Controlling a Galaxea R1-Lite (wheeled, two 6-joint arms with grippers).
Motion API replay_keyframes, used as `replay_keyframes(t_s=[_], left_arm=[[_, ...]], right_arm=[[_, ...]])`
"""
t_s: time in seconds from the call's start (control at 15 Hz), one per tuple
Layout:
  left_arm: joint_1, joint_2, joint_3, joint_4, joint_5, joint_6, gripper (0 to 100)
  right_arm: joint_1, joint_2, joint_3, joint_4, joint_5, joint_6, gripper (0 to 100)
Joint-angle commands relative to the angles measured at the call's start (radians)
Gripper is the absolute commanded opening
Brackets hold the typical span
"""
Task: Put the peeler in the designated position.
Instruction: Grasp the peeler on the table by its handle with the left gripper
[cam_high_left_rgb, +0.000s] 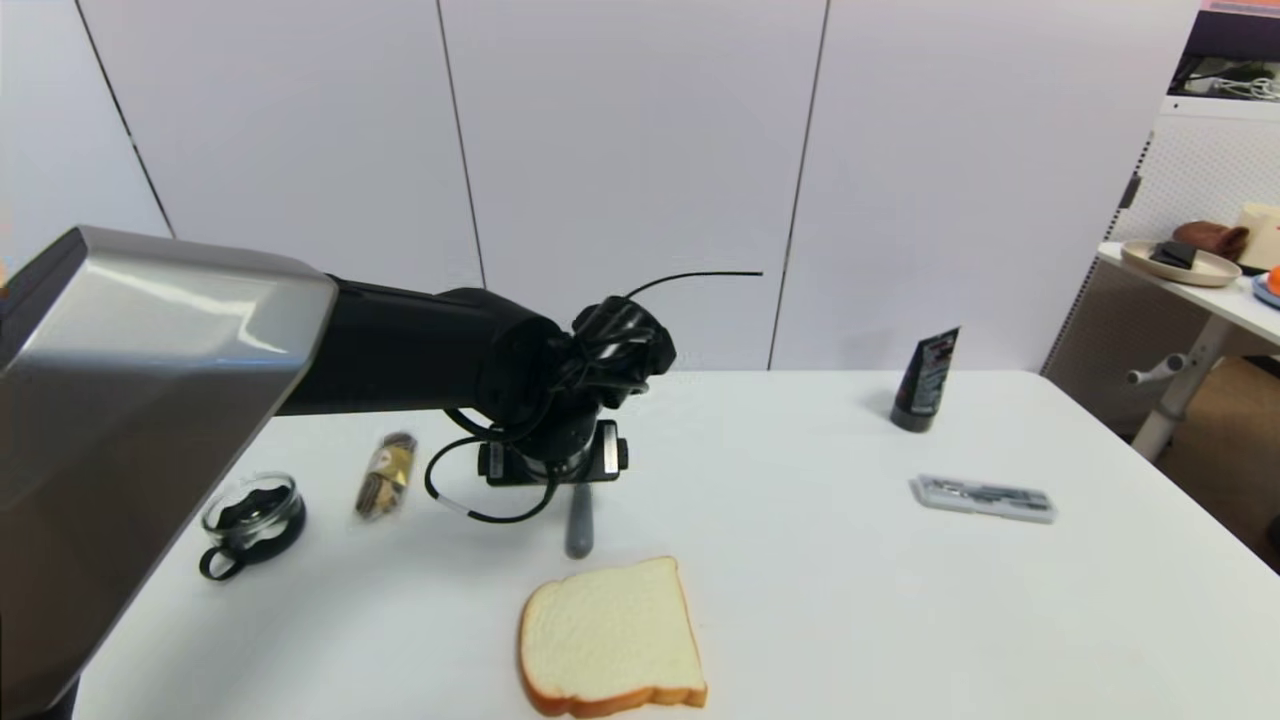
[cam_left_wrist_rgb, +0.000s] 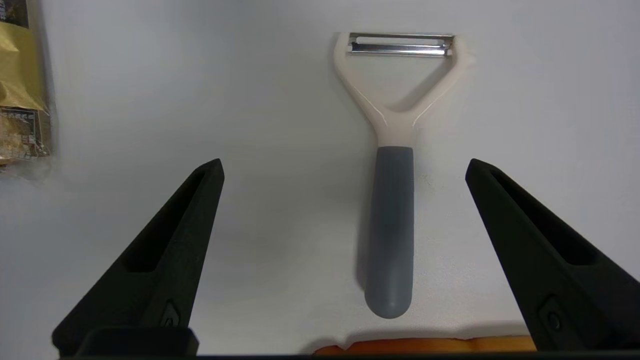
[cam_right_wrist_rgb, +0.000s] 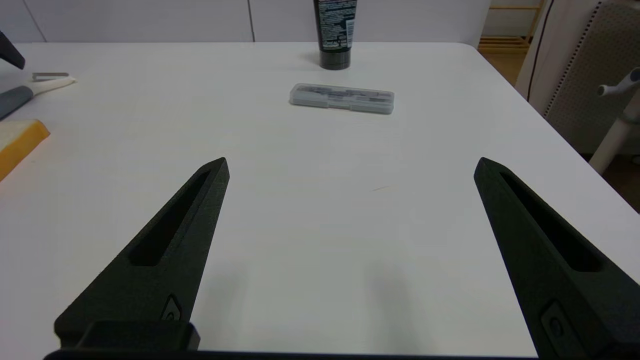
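From the head camera, the robot's black left arm reaches out over the white table, its wrist poised directly above the small Y-shaped peeler, of which only the grey rounded handle shows, pointing toward a slice of white bread with a tan crust. A gold-wrapped snack packet and a glass cup with a black handle lie to the left; a black upright tube and a flat grey rectangular case sit well apart on the right.

The left wrist camera shows the left gripper spread wide and empty, the peeler's grey handle lying flat between the fingers without touching either, cream forked head and metal blade beyond.

The right wrist camera shows the right gripper parked over bare tabletop, fingers apart, holding nothing.

The pick-up appears to be in hand: the next move likely calls for descending and closing squarely across the handle before carrying it to an open patch.
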Motion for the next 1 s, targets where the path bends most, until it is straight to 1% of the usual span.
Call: replay_keyframes(t_s=[0.07,0.2,0.27,0.4,0.47,0.73,0.87,1.0], left_arm=[[-0.024,0.002,0.001,0.002,-0.004,-0.054,100],[-0.031,-0.01,0.025,-0.008,-0.002,-0.061,100],[-0.031,-0.016,0.047,-0.044,-0.01,-0.059,100],[-0.031,-0.034,0.14,-0.184,-0.044,-0.047,100],[-0.031,-0.05,0.176,-0.215,-0.044,-0.034,100],[-0.03,-0.077,0.24,-0.259,-0.053,-0.016,100],[-0.025,-0.105,0.28,-0.29,-0.1,0.03,100],[-0.01,-0.117,0.318,-0.35,-0.149,0.093,100]], right_arm=[[0.0,0.001,0.0,0.0,0.0,0.0,100],[0.0,0.001,0.0,0.0,0.001,0.0,100],[0.0,0.001,0.0,0.0,0.0,0.0,100],[0.0,0.0,0.0,0.0,0.0,0.0,100],[0.0,0.0,0.0,0.0,0.0,0.0,100],[0.0,0.001,0.0,0.0,0.001,0.0,100],[0.0,0.001,0.0,0.0,0.0,0.0,100],[0.0,0.0,0.0,0.0,0.0,0.0,100]])
